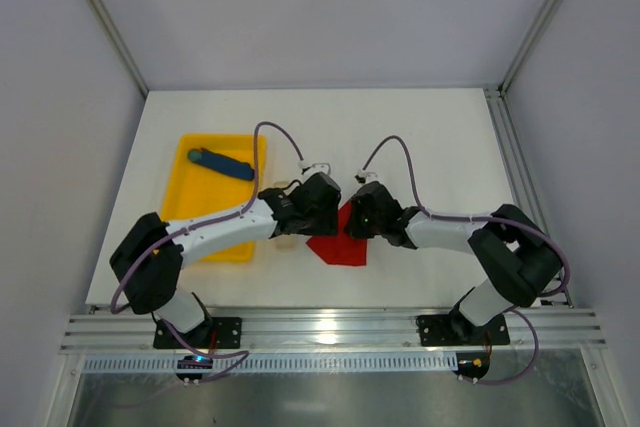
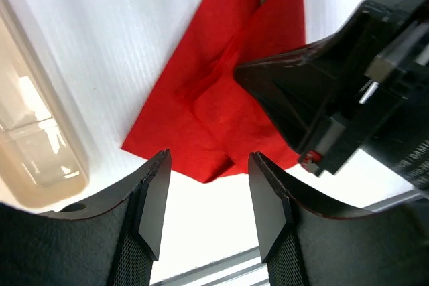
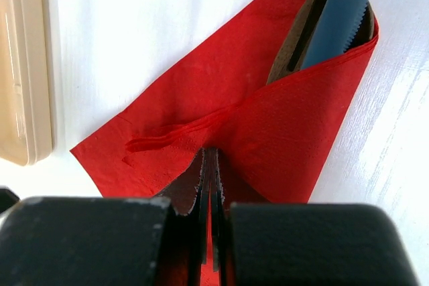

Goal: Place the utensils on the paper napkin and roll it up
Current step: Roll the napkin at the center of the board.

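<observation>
At 9 o'clock from the middle of the worktop (image 1: pixel 430 137) sits the yellow tray (image 1: pixel 192 152), with a blue stick (image 1: pixel 222 162) in it. Your left tool (image 2: pixel 209 185) hangs released, jaws apart with nothing between them, just over the near corner of the paper napkin (image 2: pixel 201 92). The napkin lies mid-worktop, slightly toward 6 o'clock, between both arms, with one flap folded over. Your right tool (image 3: pixel 210 165) is clenched on a pinch of that fold. In its view the utensils (image 3: pixel 293 38), brown and wooden, poke out of the pocket at 1 o'clock, a serrated grey-blue blade (image 3: pixel 338 11) beside them. Expect the paper to be light, limp and quick to tear, and the utensils stiff and likely to slide out. Take the loose corner shallowly and roll toward the pocket.
</observation>
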You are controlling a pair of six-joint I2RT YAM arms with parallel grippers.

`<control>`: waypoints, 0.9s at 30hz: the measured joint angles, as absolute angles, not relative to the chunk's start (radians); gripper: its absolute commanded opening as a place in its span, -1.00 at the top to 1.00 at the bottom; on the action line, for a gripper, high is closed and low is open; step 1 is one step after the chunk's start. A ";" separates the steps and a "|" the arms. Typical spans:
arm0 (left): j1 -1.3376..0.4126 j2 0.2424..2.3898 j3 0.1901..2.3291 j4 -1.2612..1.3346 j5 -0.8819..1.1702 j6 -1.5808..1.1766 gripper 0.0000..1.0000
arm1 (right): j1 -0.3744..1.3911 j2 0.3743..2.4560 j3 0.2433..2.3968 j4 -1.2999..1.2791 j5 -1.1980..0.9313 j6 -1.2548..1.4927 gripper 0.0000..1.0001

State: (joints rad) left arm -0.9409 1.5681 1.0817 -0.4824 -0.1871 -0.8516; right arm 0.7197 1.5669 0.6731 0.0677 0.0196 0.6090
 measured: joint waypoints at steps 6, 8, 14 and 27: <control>-0.914 1.592 1.082 -0.492 -0.155 -0.732 -0.16 | 0.719 1.533 0.624 0.107 -0.007 0.590 0.92; -0.902 1.622 1.082 -0.492 -0.129 -0.698 -0.20 | 0.719 1.523 0.612 0.112 -0.016 0.585 0.92; -0.864 1.728 1.093 -0.491 -0.023 -0.611 -0.28 | 0.718 1.501 0.582 0.129 -0.034 0.576 0.92; -0.804 1.794 1.113 -0.445 0.176 -0.569 -0.29 | 0.716 1.483 0.554 0.154 -0.051 0.571 0.92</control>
State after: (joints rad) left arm -0.8040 1.7943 1.1126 -0.4450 0.1757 -0.5686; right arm 0.7158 1.4834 0.5545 0.1535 -0.0509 0.5713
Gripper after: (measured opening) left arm 0.646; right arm 0.060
